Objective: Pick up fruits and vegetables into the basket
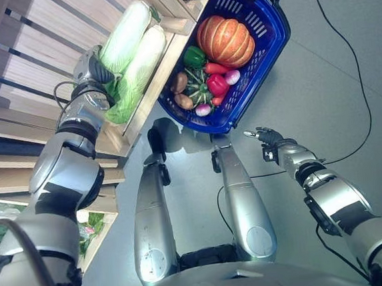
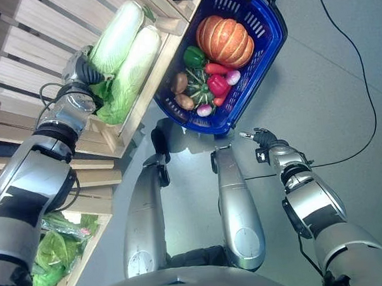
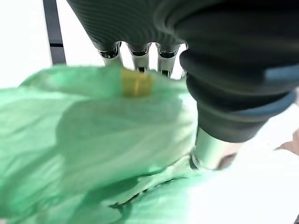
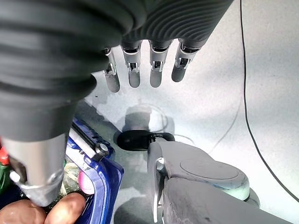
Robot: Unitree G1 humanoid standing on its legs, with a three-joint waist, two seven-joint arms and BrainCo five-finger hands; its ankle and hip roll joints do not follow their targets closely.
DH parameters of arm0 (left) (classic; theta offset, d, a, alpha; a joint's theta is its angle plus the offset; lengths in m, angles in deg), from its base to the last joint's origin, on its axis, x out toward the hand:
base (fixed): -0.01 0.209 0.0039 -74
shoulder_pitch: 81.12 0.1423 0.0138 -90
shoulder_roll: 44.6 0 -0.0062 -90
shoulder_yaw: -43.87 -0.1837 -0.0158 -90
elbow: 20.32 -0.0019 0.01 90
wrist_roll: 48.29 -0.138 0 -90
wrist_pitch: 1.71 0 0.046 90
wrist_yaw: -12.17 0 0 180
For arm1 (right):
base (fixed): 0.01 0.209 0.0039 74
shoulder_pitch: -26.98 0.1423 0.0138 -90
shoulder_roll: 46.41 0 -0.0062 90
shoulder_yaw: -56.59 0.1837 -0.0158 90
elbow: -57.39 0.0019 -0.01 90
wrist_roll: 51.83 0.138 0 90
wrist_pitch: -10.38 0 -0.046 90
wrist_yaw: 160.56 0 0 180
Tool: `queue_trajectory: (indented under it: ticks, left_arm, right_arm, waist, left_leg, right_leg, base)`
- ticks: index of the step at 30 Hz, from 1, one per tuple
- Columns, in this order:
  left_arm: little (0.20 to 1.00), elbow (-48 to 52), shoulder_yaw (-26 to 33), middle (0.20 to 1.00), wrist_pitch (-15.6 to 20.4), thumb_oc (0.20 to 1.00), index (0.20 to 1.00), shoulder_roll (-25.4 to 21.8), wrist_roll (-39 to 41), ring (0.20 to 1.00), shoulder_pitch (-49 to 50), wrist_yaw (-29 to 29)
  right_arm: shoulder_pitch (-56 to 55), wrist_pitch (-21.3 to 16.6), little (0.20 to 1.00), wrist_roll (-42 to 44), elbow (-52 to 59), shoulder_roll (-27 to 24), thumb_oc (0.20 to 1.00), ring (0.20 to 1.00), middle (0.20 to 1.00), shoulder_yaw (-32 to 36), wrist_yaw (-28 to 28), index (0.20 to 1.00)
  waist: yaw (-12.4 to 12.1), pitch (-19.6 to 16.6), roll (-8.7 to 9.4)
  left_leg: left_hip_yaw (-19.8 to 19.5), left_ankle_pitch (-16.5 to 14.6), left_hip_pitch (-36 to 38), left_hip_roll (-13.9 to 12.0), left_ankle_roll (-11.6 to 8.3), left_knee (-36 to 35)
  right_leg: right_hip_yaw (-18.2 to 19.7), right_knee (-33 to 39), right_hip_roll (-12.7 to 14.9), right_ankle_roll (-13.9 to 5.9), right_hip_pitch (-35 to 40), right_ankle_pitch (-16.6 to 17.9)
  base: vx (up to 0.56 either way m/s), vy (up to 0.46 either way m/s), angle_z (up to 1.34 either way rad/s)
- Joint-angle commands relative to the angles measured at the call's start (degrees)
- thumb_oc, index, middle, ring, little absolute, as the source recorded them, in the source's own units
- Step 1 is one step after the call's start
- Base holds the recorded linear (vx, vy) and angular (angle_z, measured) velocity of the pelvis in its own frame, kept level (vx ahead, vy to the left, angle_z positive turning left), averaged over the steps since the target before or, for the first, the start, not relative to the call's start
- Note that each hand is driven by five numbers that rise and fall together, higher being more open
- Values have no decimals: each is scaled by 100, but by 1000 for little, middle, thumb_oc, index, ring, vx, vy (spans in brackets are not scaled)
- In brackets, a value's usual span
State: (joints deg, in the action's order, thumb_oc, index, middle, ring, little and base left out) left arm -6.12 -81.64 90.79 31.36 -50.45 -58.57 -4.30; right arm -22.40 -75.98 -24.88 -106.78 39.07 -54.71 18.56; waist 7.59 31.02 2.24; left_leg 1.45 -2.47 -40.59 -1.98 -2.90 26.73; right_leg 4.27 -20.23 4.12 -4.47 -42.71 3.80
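Your left hand [image 1: 92, 66] sits on the cabbages [image 1: 133, 58] in the upper-left shelf crate, grip hidden so can't tell; right hand [image 1: 265, 136] relaxed, idle; wrap one cabbage fully, then lift to the blue basket [image 1: 271, 25].

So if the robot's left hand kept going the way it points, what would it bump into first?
Probably nothing new: the left hand is already against the cabbage in the wooden crate. Its fingers go behind the leaves, so I can't see further.
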Motion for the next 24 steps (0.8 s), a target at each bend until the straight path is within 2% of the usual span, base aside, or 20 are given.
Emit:
queue_trajectory:
  ticks: [1, 18, 24]
  left_arm:
    - [200, -362, 317, 200, -80, 200, 200, 207, 93, 200, 390, 246]
    - [200, -383, 357, 200, -36, 200, 200, 197, 244, 200, 432, 371]
    - [200, -363, 470, 200, 144, 200, 200, 190, 729, 200, 447, 438]
  right_arm:
    - [-267, 16, 1000, 111, -27, -66, 1000, 1000, 1000, -258, -28, 1000]
    - [-211, 14, 1000, 123, -46, -112, 1000, 1000, 1000, -254, -67, 1000]
    - [-185, 5, 1000, 140, -77, -107, 1000, 1000, 1000, -251, -81, 1000]
  waist:
    - [-56, -123, 30]
    - [-55, -123, 13]
    - [-71, -123, 2]
  left_leg:
    - [-37, 202, -6, 111, 26, -395]
    - [-26, 221, 12, 122, 22, -434]
    - [-21, 230, 43, 119, 22, -468]
  right_leg:
    - [-338, -494, -238, 202, 68, -483]
    - [-344, -431, -224, 185, 83, -445]
    - [-342, -423, -223, 179, 106, -446]
  base:
    - [0, 0, 0]
    - [0, 0, 0]
    - [0, 0, 0]
